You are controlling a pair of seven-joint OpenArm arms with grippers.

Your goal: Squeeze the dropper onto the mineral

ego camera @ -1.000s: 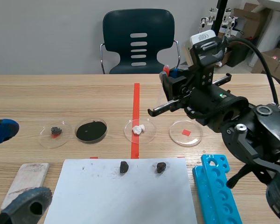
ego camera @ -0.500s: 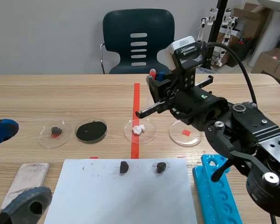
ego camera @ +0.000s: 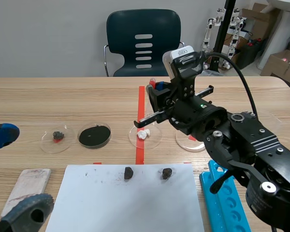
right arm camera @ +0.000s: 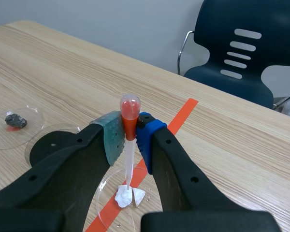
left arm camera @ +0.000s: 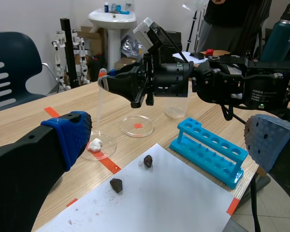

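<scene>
The right claw (right arm camera: 129,134) grips the dropper (right arm camera: 128,162), tip over the white mineral (ego camera: 143,134) mid-frame, so I think squeezing out drops comes next.

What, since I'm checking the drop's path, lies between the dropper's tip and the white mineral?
Nothing: the right wrist view shows the tip of the dropper just above the mineral, with no object in between.
</scene>
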